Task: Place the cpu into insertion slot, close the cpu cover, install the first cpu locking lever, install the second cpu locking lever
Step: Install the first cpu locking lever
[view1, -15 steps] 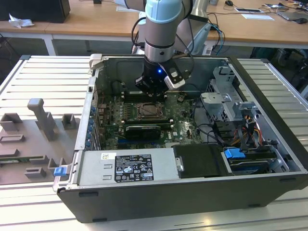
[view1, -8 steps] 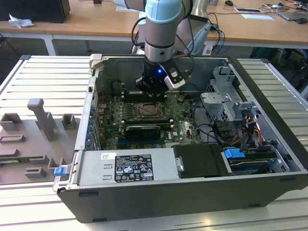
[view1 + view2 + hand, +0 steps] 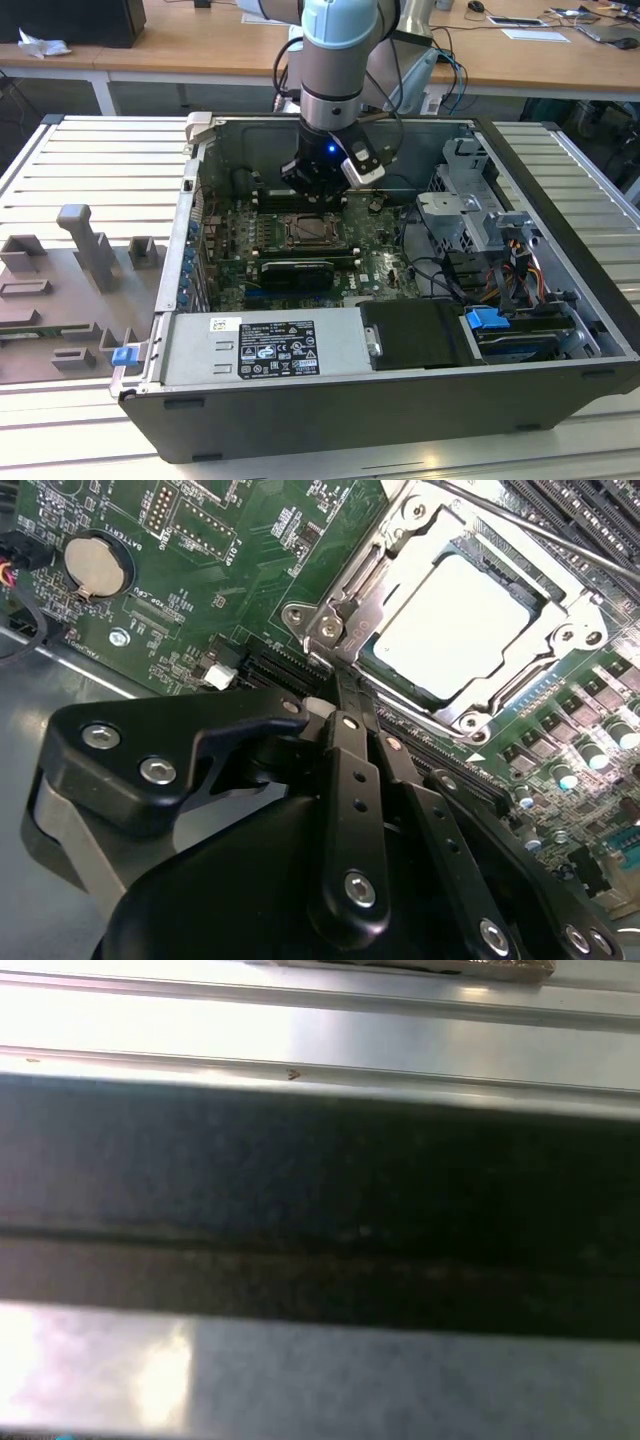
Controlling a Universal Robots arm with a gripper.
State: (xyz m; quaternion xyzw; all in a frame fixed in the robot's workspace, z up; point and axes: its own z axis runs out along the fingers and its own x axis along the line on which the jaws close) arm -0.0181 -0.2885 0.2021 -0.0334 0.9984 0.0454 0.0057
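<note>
The cpu [image 3: 455,625], a pale silvery square, lies in the insertion slot [image 3: 313,232] on the green board. The grey metal cpu cover [image 3: 400,540] lies flat around it as a frame, with its tongue [image 3: 345,640] pointing at my gripper. My gripper [image 3: 345,685] has its two black fingers [image 3: 352,780] drawn together, and their tips sit right at that tongue with nothing held. A thin locking lever rod [image 3: 540,532] runs along the cover's far side. In the exterior view my gripper [image 3: 318,198] hangs just behind the socket inside the open computer case.
Around the socket are a long black labelled card [image 3: 295,270], memory slots [image 3: 590,510] and a coin battery [image 3: 95,565]. The power supply [image 3: 265,345], drive cage [image 3: 470,210] and cables [image 3: 500,270] crowd the case. Grey fixtures [image 3: 85,250] stand on the table at the exterior view's left.
</note>
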